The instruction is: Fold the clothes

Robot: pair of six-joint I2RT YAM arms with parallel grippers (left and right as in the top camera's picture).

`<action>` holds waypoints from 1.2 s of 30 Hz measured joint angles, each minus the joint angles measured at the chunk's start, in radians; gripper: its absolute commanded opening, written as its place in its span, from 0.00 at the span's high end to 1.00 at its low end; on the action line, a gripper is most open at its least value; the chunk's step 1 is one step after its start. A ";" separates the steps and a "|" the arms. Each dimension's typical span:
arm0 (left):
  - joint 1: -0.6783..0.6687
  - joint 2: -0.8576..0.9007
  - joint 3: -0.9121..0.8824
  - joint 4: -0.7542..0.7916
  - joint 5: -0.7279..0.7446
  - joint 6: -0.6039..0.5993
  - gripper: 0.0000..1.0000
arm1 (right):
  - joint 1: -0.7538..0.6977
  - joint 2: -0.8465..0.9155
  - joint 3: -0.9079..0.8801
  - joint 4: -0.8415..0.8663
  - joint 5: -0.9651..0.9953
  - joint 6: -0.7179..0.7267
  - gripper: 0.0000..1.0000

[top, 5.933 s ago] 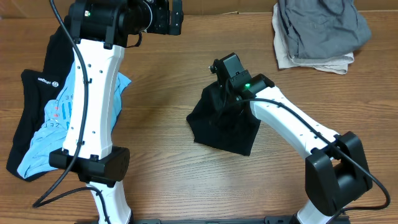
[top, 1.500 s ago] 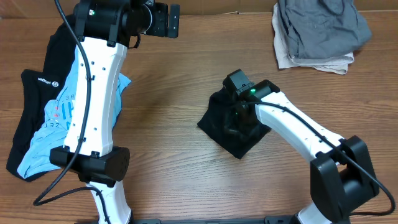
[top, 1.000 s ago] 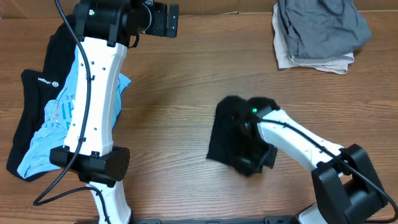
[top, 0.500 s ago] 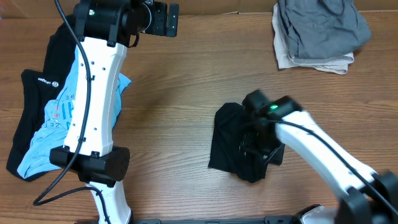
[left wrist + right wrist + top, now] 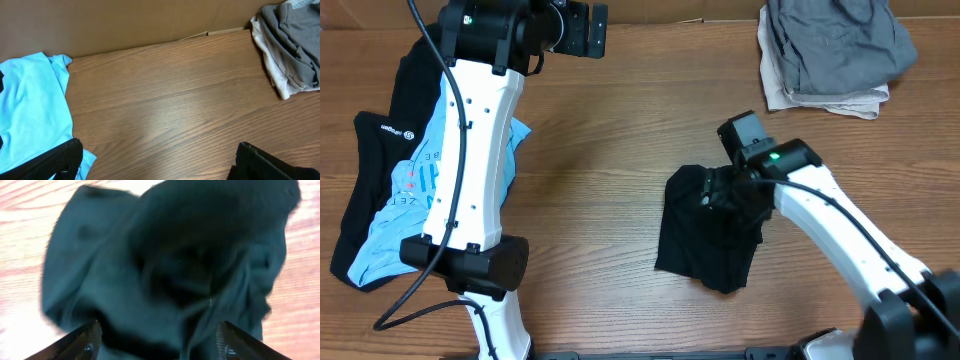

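Observation:
A black garment (image 5: 705,240) lies bunched in a rough rectangle on the wooden table, right of centre. It fills the right wrist view (image 5: 165,255). My right gripper (image 5: 725,195) hangs over the garment's upper right part with its fingers wide apart (image 5: 157,340) and nothing between them. My left gripper (image 5: 600,30) is held high at the back of the table, open and empty, with bare table between its fingers (image 5: 155,160). Both are open.
A heap of unfolded clothes lies at the left: a light blue shirt (image 5: 400,200) (image 5: 25,110) on a black garment (image 5: 370,150), partly hidden by the left arm. A stack of folded grey and cream clothes (image 5: 830,45) (image 5: 290,45) sits at the back right.
The right gripper brought the black garment down and towards the front, laid it on the table, and now hangs just over it. The left arm has not moved.

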 measured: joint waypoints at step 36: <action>0.000 0.000 0.000 0.003 -0.003 0.000 0.00 | -0.448 0.065 -0.014 0.180 -0.146 -0.323 0.17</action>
